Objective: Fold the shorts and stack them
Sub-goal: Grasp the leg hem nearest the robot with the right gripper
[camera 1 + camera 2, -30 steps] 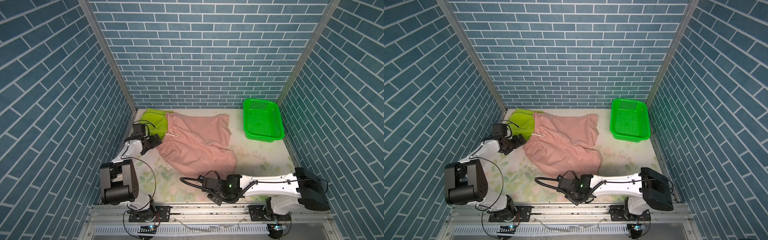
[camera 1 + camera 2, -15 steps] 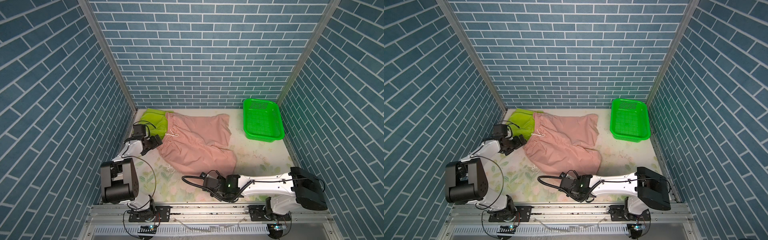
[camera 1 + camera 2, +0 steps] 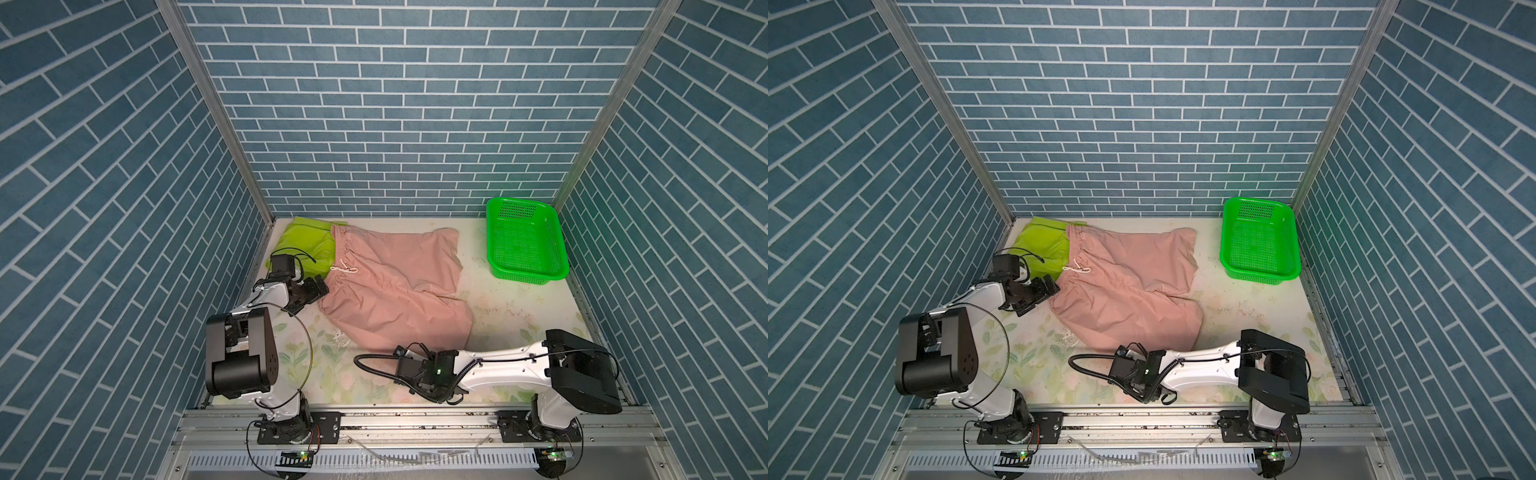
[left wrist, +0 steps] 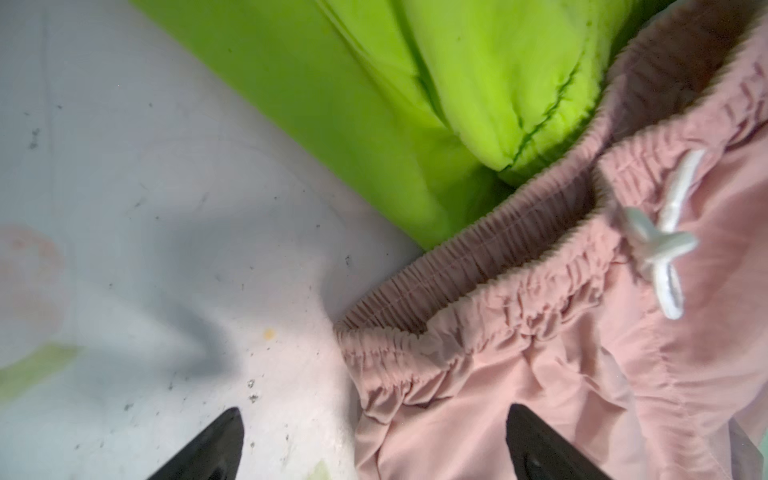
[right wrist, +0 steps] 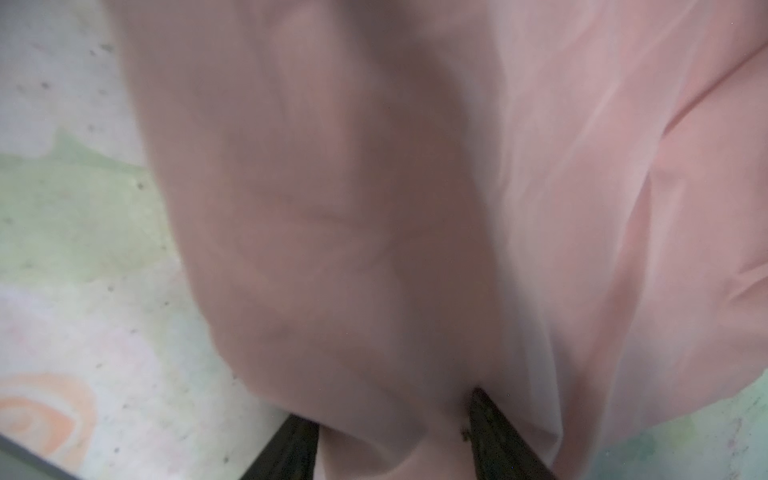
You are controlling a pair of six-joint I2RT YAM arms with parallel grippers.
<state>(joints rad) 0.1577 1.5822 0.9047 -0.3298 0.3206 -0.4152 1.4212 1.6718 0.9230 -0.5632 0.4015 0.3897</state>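
pink shorts (image 3: 395, 299) within right claw (image 5: 386, 415), grip unclear; left claw (image 4: 374, 411) spread by waistband (image 4: 478, 249)

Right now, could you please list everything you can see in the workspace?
pink shorts: one, dusty pink, spread over the middle of the table
lime-green shorts: one, lime green, far left corner, partly under the pink waistband
drawstring: one, white, tied at the pink waistband
basket: one, bright green, perforated, far right corner
table: one, pale floral print, beneath everything
walls: three, blue brick pattern, around the table
left gripper: one, black, open, at the left end of the pink waistband
right gripper: one, black, at the pink shorts' near edge, fabric between its fingers, grip unclear
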